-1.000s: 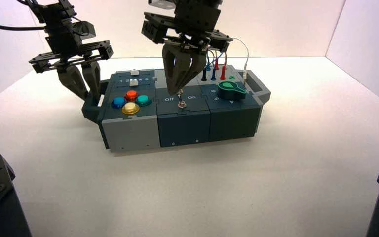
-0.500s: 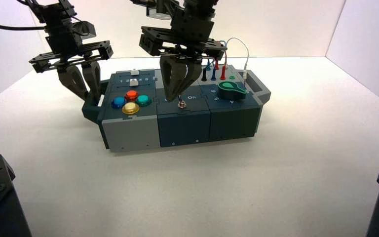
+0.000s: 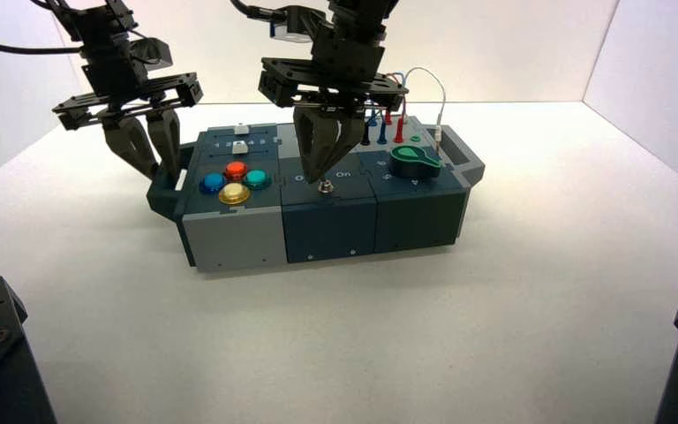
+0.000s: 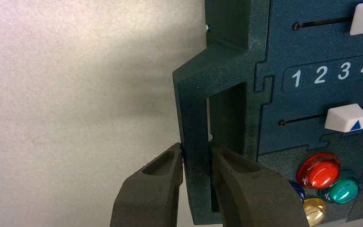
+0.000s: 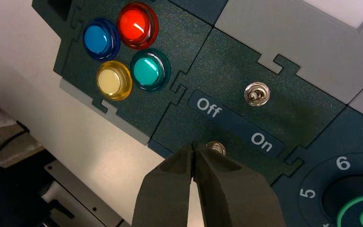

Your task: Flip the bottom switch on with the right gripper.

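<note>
The bottom switch (image 3: 326, 186) (image 5: 217, 147) is a tiny silver toggle on the dark box (image 3: 327, 225), near its front edge below the Off/On label. My right gripper (image 3: 320, 177) (image 5: 194, 145) is shut, its two tapered fingertips pressed together. The tips touch the switch's collar on the Off side and hide its lever. The second silver toggle (image 5: 256, 93) stands free behind the label. My left gripper (image 3: 165, 172) (image 4: 196, 161) is shut on the box's left handle (image 4: 194, 118).
Blue, red, yellow and teal push buttons (image 3: 234, 181) (image 5: 123, 49) sit left of the switches. A green knob (image 3: 415, 161) and plugged wires (image 3: 388, 124) are to the right. White sliders (image 4: 345, 117) lie at the back left.
My right gripper has come down from above the switches to the bottom switch, ending with its shut tips at the collar. The left gripper has kept its hold on the handle.
</note>
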